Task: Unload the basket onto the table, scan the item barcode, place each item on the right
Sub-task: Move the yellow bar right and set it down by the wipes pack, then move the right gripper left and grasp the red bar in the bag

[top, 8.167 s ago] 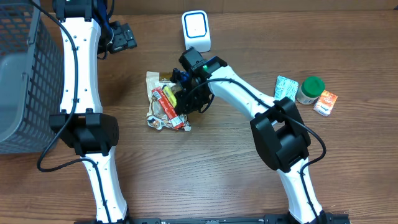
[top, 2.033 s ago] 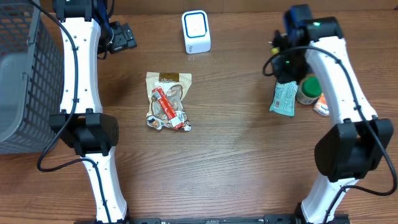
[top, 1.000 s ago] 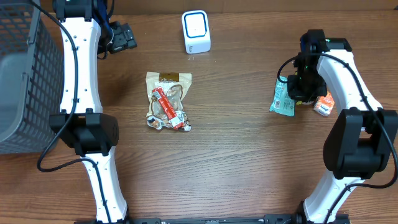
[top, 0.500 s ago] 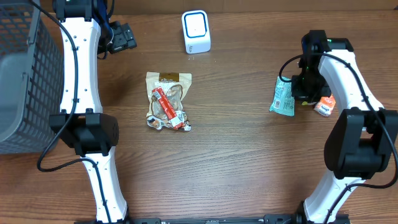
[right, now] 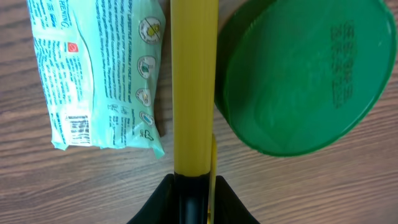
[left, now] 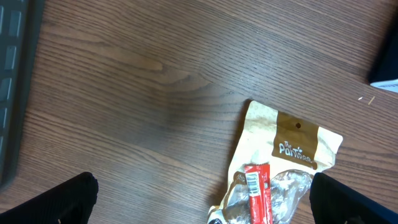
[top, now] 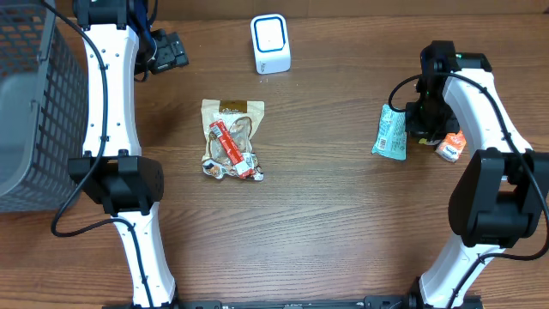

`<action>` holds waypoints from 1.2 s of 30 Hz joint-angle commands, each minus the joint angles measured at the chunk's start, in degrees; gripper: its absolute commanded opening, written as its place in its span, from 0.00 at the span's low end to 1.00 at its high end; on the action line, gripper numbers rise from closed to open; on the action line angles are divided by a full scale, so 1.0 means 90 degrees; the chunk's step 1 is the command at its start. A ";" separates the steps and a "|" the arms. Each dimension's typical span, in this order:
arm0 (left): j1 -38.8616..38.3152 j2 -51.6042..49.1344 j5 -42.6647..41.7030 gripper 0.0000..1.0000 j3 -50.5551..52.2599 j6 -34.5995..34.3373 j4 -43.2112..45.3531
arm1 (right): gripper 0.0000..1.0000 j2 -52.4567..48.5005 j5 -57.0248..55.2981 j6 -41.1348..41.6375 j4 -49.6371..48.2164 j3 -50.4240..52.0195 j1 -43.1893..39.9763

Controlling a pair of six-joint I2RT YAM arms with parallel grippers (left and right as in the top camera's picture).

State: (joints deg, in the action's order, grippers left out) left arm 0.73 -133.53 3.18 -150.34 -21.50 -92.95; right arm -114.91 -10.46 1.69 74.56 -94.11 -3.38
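Across all three views a brown wood-grain table [top: 326, 223] fills the frame to its edges. Far centre: one white scanner [top: 271, 43], upright. Left edge: one grey mesh basket [top: 26, 103], cut off by the frame. Centre-left: one tan snack pouch [top: 230, 129] lying flat, with a red stick pack [left: 258, 193] on top; I cannot tell if the stick is a separate item. Right side: one mint-green packet [top: 392, 135] lying flat with its barcode facing up, and one small orange carton [top: 449, 148] partly under the arm. Between them sits one jar, of which only the green lid [right: 305, 74] shows. Its body is hidden, the overhead view of it is blocked by the right gripper [top: 427, 120], and the embossed text on the lid is too faint to read. In the wrist view that gripper's fingers are drawn together around a single yellow bar standing in the gap between packet and lid, its far end cut off by the top of the frame, clamped between them. Whether the bar touches the lid rim I cannot tell. The left gripper [top: 168, 50] hangs at the far left, near the basket and well apart from the pouch. It is spread wide and empty, with black fingertips [left: 59, 199] only just in the wrist frame's corners. Count: two arms, one scanner, one basket, five or six goods.
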 commanded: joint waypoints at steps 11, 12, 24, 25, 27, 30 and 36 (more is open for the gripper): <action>-0.0044 -0.0032 -0.0024 1.00 0.0015 -0.0090 0.0024 | 0.20 -0.0010 0.0799 0.0000 -0.0163 0.0034 -0.0027; -0.0044 -0.0032 -0.0024 1.00 0.0015 -0.0090 0.0022 | 0.22 -0.0010 0.0799 0.0000 -0.0163 0.0034 -0.0027; -0.0039 -0.0032 -0.0024 1.00 0.0015 -0.0090 0.0024 | 0.29 -0.0010 0.0852 0.0002 -0.0386 0.0034 -0.0012; -0.0039 -0.0032 -0.0024 1.00 0.0015 -0.0090 0.0024 | 0.29 -0.0010 0.0954 0.0002 -0.0454 0.0034 0.0000; -0.0039 -0.0032 -0.0024 1.00 0.0015 -0.0090 0.0024 | 0.29 -0.0010 0.1416 0.0005 -0.0673 0.0034 0.0039; -0.0053 -0.0032 -0.0024 1.00 0.0015 -0.0090 0.0024 | 0.32 -0.0010 0.2688 0.0005 -0.1132 0.0034 0.0172; -0.0053 -0.0032 -0.0027 1.00 0.0015 -0.0090 0.0024 | 0.33 -0.0010 0.4024 0.0005 -0.2101 0.0034 0.0840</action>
State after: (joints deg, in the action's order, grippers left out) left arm 0.73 -133.53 3.18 -150.34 -21.50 -92.95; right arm -114.91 17.26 1.54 57.32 -94.06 0.60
